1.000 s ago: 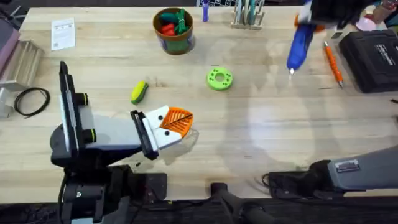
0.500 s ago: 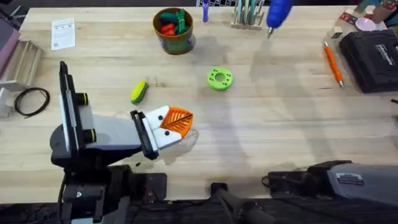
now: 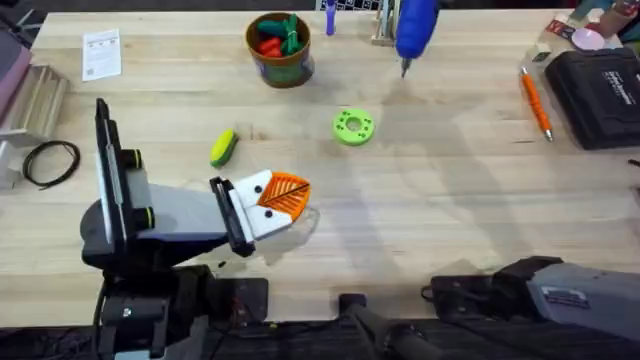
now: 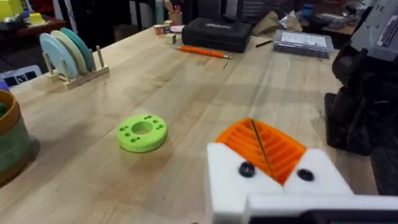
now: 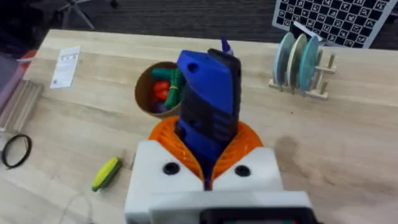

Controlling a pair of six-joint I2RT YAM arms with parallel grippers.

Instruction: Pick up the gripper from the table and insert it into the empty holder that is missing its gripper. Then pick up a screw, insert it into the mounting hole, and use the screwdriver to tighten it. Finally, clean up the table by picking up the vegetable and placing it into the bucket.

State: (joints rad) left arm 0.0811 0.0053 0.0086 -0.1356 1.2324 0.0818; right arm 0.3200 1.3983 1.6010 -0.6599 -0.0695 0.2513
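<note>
From above, the screwdriver (image 3: 415, 24) is now at the far edge of the table, by the plate rack (image 3: 385, 30). A second ago it hung over the right side near the orange tool (image 3: 534, 102), so the right arm has carried it left and away. I think it is on its way to the screw job. The left gripper (image 3: 290, 195) has not moved, nor has the vegetable (image 3: 223, 147) just past it, still out of the bucket (image 3: 279, 48). In the left wrist view, its pads (image 4: 283, 149) are pressed together on nothing, near the green disc (image 4: 142, 132). In the right wrist view, the right gripper (image 5: 208, 162) squeezes the screwdriver tight.
</note>
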